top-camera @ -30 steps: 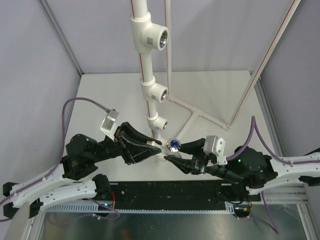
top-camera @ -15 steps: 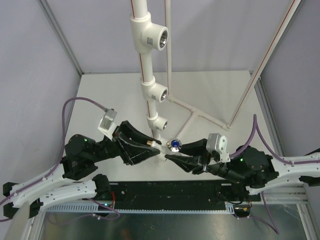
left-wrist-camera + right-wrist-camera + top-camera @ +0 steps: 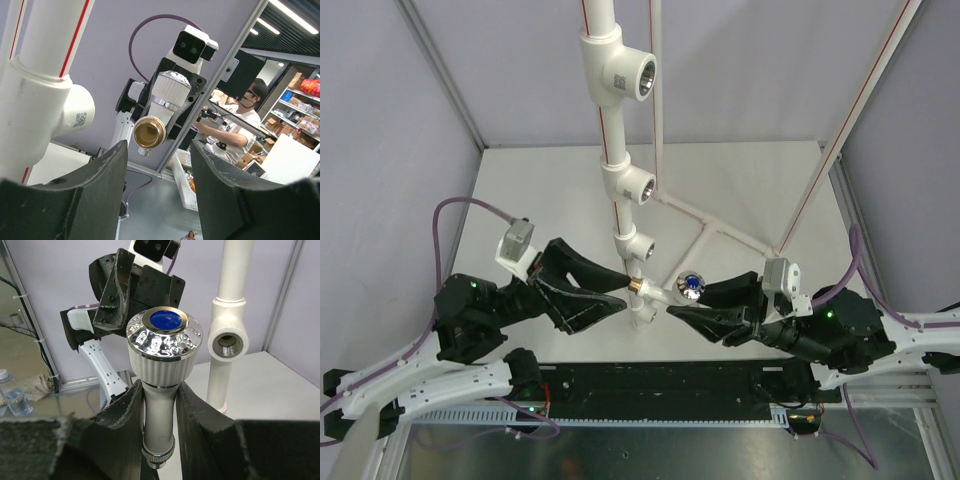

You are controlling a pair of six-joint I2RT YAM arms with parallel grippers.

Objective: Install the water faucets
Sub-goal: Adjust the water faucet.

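The white table (image 3: 740, 185) carries an upright white plastic pipe (image 3: 603, 110) with a red stripe. Its round tee sockets (image 3: 638, 245) are lined with metal thread. The left arm (image 3: 470, 320) and right arm (image 3: 850, 335) reach inward, high over the table, their black grippers pointing at each other before the pipe. The right gripper (image 3: 682, 302) is clamped on the faucet (image 3: 662, 291), pinching its smooth white stem below the ribbed, chrome-rimmed, blue-centred knob. The faucet lies level in the air, its brass threaded end toward the left gripper (image 3: 622, 288). That gripper's fingers (image 3: 85, 190) stand parted, clear of the faucet.
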